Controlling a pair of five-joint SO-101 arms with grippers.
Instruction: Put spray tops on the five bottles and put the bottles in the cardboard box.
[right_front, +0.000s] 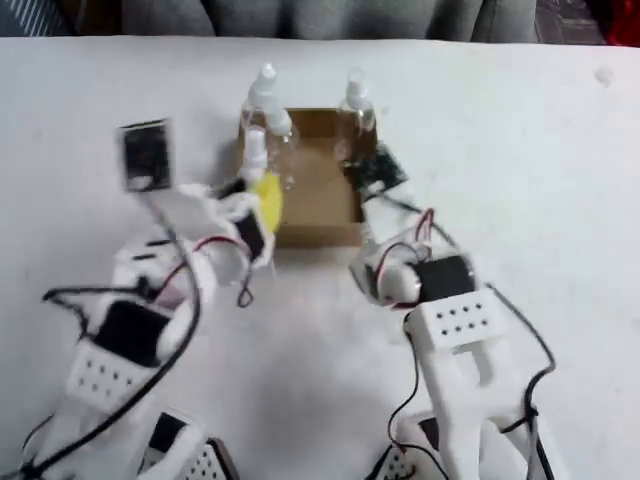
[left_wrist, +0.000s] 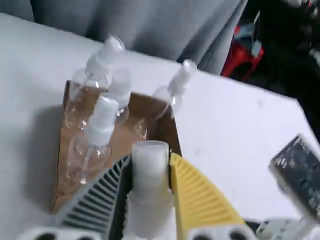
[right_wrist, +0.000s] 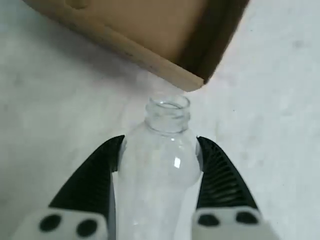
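Note:
The cardboard box (right_front: 318, 205) lies at the table's middle, and clear bottles with white spray tops stand in its far part (right_front: 266, 100) (right_front: 355, 100) (right_front: 255, 152). In the left wrist view the same box (left_wrist: 125, 142) holds these capped bottles (left_wrist: 92, 145) (left_wrist: 172, 92). My left gripper (left_wrist: 150, 159) is shut on a white spray top (left_wrist: 148, 172), held over the box's near left corner (right_front: 265, 200). My right gripper (right_wrist: 160, 142) is shut on a clear bottle (right_wrist: 160, 170) with a bare open neck, just outside the box's near right corner (right_wrist: 192, 82).
White table surface runs all around the box. Both arms' bodies and loose cables (right_front: 180, 300) take up the near half of the table. A grey cloth (left_wrist: 165, 25) hangs beyond the far edge, with dark and red clutter (left_wrist: 245, 45) behind it.

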